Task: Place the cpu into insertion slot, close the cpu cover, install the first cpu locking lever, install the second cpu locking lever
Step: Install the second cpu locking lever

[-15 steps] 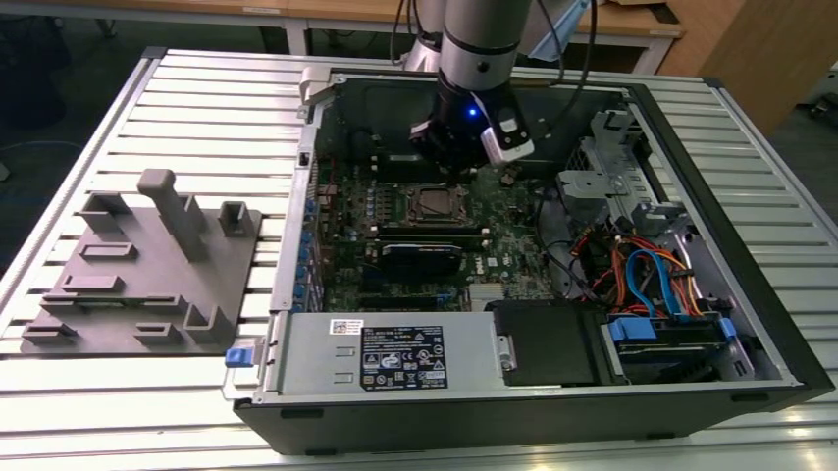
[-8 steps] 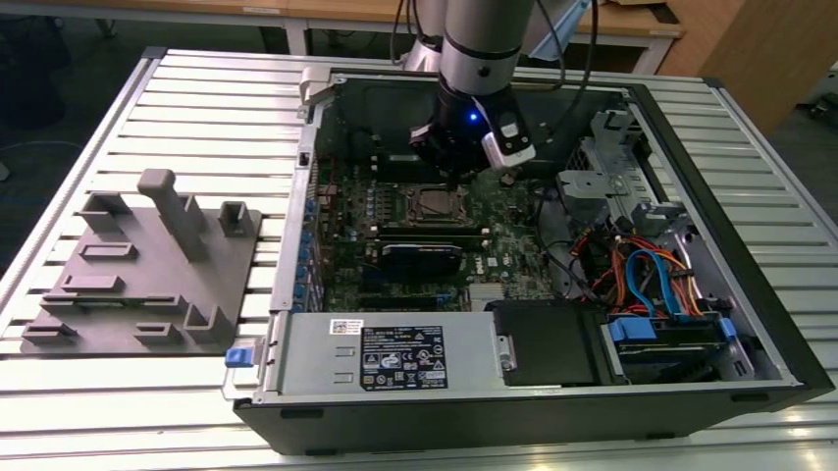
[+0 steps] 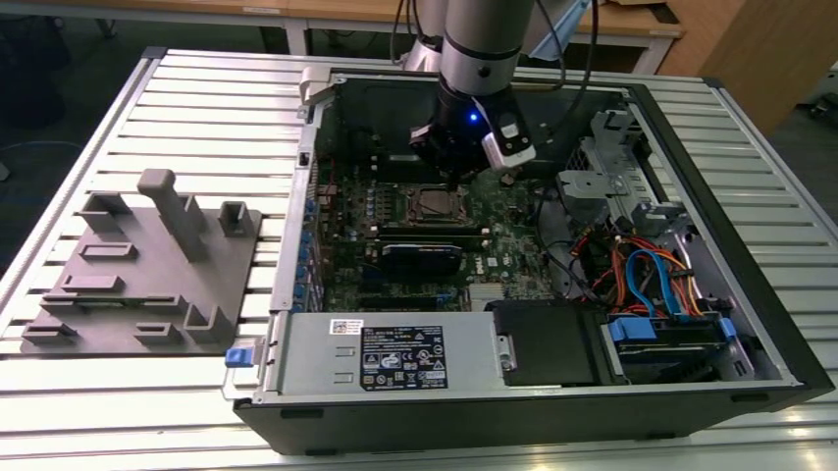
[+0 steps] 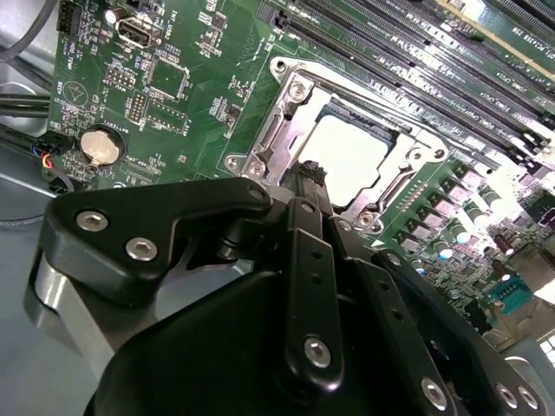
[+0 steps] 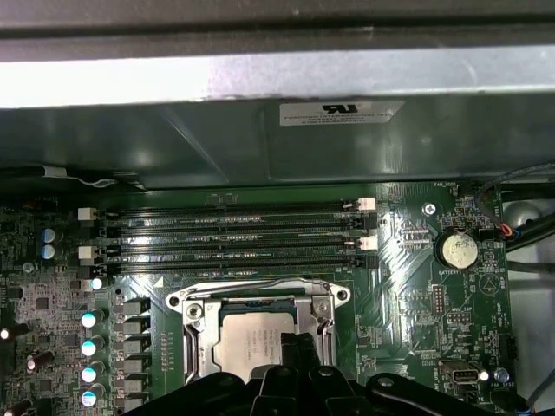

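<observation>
While the arm hangs over the open case in the exterior view, one gripper (image 3: 457, 180) sits at 12 o'clock of the insertion slot (image 3: 430, 205). Second wrist view: one cpu (image 4: 351, 156) lies seated under the closed cpu cover (image 4: 279, 143), fingertips pinched together, holding nothing, probably to press by the frame's edge. First wrist view: four memory slots (image 5: 234, 234) lie at 12 o'clock of the socket.

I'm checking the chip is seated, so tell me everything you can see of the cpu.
The cpu is a flat square chip with a dull silver metal top, lying level inside the insertion slot on the green board. The thin silver cpu cover sits closed around its edges, leaving the top bare through the cut-out. The claw hangs close over one edge; contact cannot be judged.
</observation>
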Robot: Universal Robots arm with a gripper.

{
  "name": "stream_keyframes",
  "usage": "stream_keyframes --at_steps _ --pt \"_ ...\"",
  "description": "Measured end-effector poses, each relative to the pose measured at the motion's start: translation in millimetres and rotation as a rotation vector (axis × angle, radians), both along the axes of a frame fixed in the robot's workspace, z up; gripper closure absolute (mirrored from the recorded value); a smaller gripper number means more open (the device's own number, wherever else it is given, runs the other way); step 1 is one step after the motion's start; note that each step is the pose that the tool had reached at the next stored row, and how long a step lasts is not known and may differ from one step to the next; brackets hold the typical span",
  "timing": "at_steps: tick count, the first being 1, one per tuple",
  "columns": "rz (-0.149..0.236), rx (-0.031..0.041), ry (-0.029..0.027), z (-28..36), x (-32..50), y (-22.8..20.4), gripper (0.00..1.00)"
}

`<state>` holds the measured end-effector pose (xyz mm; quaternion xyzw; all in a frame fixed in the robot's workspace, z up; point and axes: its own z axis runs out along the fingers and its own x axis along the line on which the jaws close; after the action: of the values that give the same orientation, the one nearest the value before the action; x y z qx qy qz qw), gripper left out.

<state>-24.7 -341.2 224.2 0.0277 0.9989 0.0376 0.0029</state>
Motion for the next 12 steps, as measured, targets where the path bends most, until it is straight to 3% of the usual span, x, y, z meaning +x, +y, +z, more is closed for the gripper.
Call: stream_keyframes --at_steps 7,12 --pt "0.0 -0.0001 0.0001 0.0 0.1 -3.6 0.9" --pt "0.0 -0.0004 0.0021 -1.0 0.1 -12.2 0.9"
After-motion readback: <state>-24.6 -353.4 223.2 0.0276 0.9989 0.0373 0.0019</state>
